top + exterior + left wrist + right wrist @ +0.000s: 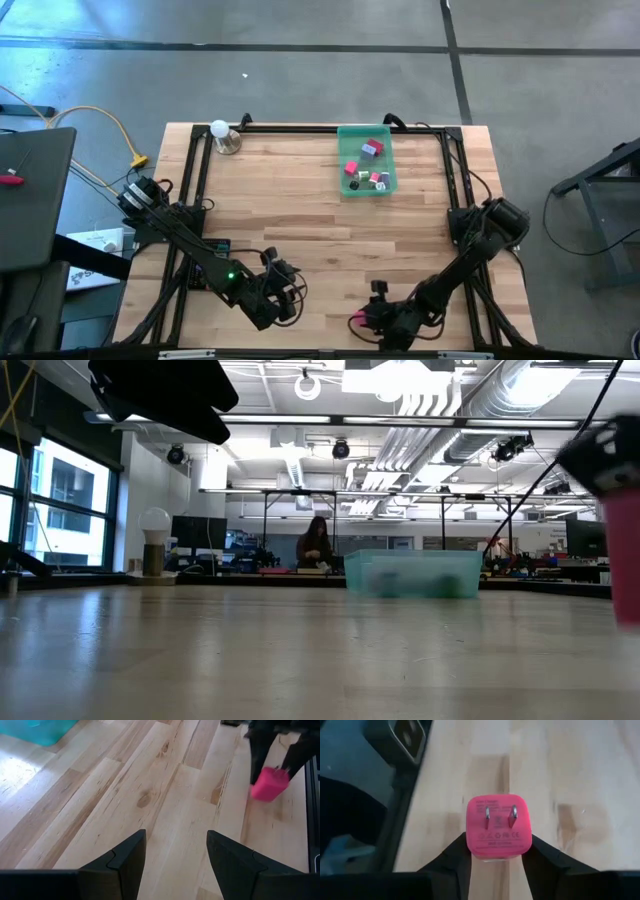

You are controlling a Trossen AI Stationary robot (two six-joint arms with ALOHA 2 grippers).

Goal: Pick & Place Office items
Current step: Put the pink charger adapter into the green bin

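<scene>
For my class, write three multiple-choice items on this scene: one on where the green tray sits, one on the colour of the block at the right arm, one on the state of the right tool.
1. Where is the green tray?
A. far side of the table, right of the middle
B. near edge, between the arms
C. on the floor

2. What colour is the block at the right tool?
A. white
B. pink
C. black

3. What is the right tool doing?
A. standing open over bare wood
B. gripping the tray's rim
C. shut on the block

Key: 1 A, the high view shows it there; 2 B, the right wrist view shows pink; 3 C, both fingers press the block's sides.
</scene>
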